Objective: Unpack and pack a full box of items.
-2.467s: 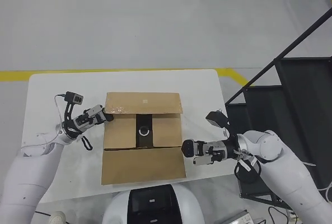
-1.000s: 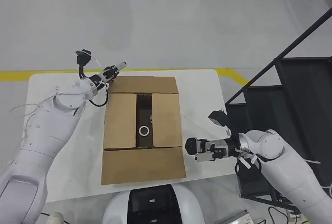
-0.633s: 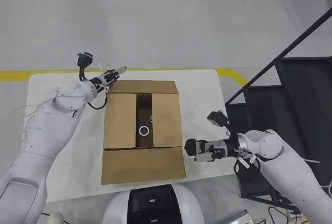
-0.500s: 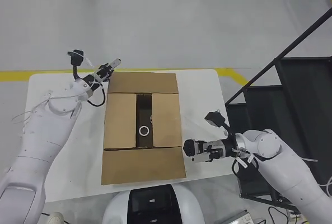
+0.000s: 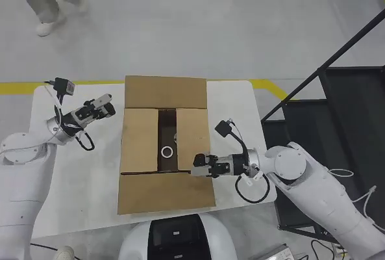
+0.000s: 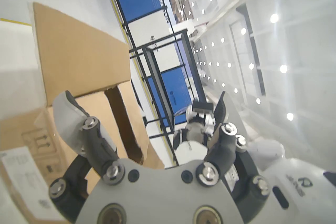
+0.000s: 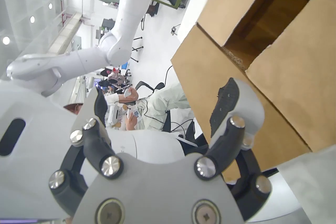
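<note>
1. A brown cardboard box (image 5: 139,140) sits mid-table (image 5: 75,175), half opened. The far flap (image 5: 166,92) and near flap (image 5: 166,192) lie folded outward, while the two side flaps (image 5: 192,138) are folded in over the top with a dark slot between them.
2. The right gripper (image 5: 197,165) hangs at the near corner of the right side flap with its fingers spread and nothing pinched. Whether it touches the cardboard cannot be told.
3. The left gripper (image 5: 109,106) hovers just beside the box's left wall near the far corner. It is also spread wide and empty.
4. The likely risk is that the right fingers catch the flap's edge from above and press it down onto the contents instead of lifting it. That would crease the board or trap the ring (image 5: 168,152) visible through the slot.
5. With neither gripper bracing the box, a sideways pull on the flap could slide it across the smooth white tabletop.
6. The cardboard is matte and flat-paneled, with rough torn fibres at the flap corner in the right wrist view. The ring is pale and round, sitting on something dark, and the gripper fingers are pale shells with dark pads.
</note>
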Tool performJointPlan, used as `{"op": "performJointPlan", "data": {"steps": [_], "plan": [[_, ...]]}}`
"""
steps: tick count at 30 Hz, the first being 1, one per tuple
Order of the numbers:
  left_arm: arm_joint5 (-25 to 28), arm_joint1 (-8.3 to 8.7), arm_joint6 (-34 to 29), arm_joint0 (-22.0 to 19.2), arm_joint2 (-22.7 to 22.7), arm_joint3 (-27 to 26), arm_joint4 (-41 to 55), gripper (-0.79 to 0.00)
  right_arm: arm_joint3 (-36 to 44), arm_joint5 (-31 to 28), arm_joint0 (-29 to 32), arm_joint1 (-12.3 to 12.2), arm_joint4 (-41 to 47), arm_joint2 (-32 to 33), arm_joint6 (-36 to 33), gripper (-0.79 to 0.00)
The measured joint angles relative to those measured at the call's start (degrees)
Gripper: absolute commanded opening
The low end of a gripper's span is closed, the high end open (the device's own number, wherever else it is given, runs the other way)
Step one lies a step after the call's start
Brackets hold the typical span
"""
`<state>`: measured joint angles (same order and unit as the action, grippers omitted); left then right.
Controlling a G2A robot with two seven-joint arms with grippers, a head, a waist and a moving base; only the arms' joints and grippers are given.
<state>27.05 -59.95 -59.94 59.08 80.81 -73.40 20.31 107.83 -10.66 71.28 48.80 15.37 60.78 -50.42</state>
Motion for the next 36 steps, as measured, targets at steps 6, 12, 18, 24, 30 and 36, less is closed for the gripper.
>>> {"op": "performJointPlan", "data": {"steps": [6,12,18,24,30,36], "plan": [[3.66,1.84,-8.37,5.81,6.39,-2.41,1.26,0.000,-2.35,14.35,-7.32,2.86,-1.71,-7.30,8.55,0.000],[4.43,2.33,-12.05,7.74,7.82,-3.37,4.48,0.000,-6.34,20.42,-12.91,5.56,-2.85,-14.26,11.23,0.000],[4.41,2.32,-11.92,7.70,7.79,-3.35,4.37,0.000,-6.30,20.33,-12.86,5.52,-2.84,-14.09,11.19,0.000],[4.41,2.32,-11.92,7.70,7.79,-3.35,4.37,0.000,-6.30,20.33,-12.86,5.52,-2.84,-14.09,11.19,0.000],[4.41,2.32,-11.93,7.70,7.79,-3.35,4.37,0.000,-6.30,20.33,-12.86,5.52,-2.84,-14.09,11.19,0.000],[4.37,2.32,-11.89,7.73,7.78,-3.39,4.35,0.000,-6.37,21.65,-14.59,6.37,-4.12,-16.27,8.99,0.000]]}}
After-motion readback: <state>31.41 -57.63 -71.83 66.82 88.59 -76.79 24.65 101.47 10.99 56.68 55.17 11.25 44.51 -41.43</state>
